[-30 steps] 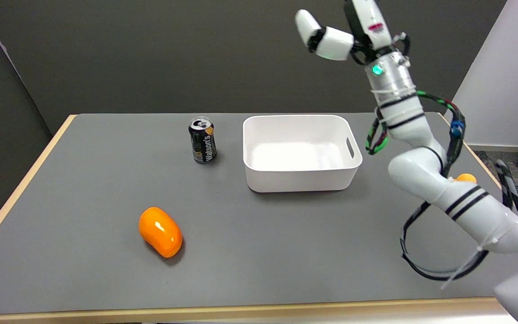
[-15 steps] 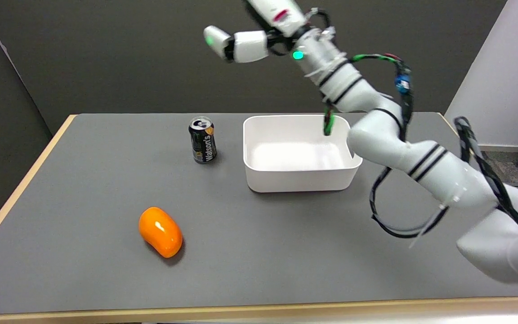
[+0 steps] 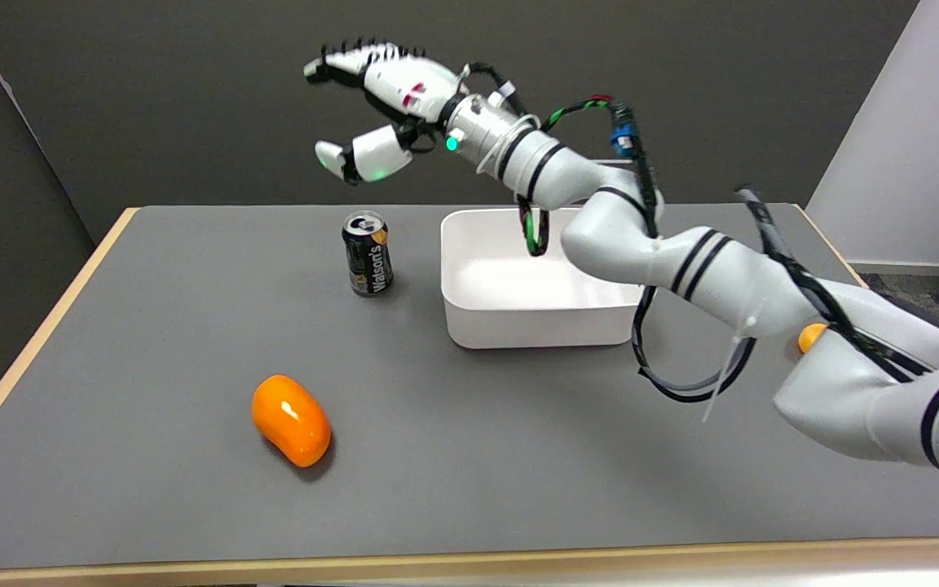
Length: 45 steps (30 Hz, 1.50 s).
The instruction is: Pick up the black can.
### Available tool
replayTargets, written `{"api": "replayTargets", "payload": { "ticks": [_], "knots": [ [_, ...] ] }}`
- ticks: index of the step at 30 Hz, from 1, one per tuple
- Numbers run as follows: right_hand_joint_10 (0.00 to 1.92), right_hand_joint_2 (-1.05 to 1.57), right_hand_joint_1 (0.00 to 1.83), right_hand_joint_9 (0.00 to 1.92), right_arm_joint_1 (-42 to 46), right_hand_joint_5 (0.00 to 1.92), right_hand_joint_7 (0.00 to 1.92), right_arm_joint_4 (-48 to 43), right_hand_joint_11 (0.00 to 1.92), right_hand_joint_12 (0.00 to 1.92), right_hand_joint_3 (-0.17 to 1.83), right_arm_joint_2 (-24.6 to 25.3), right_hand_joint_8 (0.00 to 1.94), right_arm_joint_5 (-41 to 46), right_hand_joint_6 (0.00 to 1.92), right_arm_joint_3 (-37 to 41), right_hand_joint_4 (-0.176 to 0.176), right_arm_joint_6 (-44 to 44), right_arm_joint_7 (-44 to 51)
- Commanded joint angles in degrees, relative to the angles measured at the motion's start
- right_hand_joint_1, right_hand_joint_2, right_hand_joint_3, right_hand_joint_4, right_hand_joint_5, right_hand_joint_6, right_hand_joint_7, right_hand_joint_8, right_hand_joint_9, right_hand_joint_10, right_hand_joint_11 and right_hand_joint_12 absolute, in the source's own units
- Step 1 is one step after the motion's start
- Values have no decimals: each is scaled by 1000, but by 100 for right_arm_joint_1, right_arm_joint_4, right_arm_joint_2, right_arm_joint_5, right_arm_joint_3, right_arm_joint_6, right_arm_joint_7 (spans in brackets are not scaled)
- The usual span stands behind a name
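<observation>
The black can [image 3: 368,253], with "Watson's" printed down its side, stands upright on the grey table [image 3: 152,342] just left of the white bin. My right hand [image 3: 376,106] hangs in the air well above the can and slightly behind it. Its fingers are spread apart with the thumb held below them, and nothing is in it. The white arm stretches from the lower right across the bin toward the can.
A white rectangular bin [image 3: 469,318] sits right of the can and holds nothing that shows. An orange mango-shaped object [image 3: 290,420] lies near the front left. A small orange thing [image 3: 810,336] peeks out behind the forearm at the right.
The right arm has swung left and down from above the bin's right side to above the can. The hand has come fully into view. Can, bin and orange object have not moved.
</observation>
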State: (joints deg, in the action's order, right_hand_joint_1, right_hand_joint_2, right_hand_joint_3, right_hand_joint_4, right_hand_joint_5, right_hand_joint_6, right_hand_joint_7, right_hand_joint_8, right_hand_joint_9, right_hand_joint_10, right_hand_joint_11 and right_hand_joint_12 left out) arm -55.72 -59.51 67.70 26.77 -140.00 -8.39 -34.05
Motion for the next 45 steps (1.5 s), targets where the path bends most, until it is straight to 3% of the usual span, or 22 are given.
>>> {"api": "replayTargets", "payload": {
  "ticks": [1,5,8,10,20,23,26,29,45],
  "knots": [
    [525,615,408,53,-363,164,158,2398,-1,752,884,994,242,-407,378,-680,43,478,-69],
    [508,631,429,48,-209,158,152,2502,-1,732,861,1004,226,-375,351,-585,40,510,-69],
    [519,586,411,33,-92,121,115,2461,-1,716,960,988,290,-351,419,-495,37,517,-69],
    [503,641,431,40,-48,150,136,2446,-1,708,843,995,237,-351,345,-488,35,495,-69],
    [503,642,434,36,65,149,136,2453,-1,703,842,1241,235,-399,342,-512,32,306,-69],
    [516,586,417,32,65,116,115,2414,-1,711,964,1275,294,-399,417,-520,32,264,-69],
    [521,587,419,32,32,116,116,2414,-1,713,964,1315,295,-399,417,-503,32,231,-69],
    [509,643,440,41,-7,146,142,2463,-1,711,848,1348,244,-399,347,-496,32,215,-69],
    [515,640,473,43,-87,150,155,2671,-1,735,860,1475,227,-399,340,-488,32,255,-69]
  ]
}}
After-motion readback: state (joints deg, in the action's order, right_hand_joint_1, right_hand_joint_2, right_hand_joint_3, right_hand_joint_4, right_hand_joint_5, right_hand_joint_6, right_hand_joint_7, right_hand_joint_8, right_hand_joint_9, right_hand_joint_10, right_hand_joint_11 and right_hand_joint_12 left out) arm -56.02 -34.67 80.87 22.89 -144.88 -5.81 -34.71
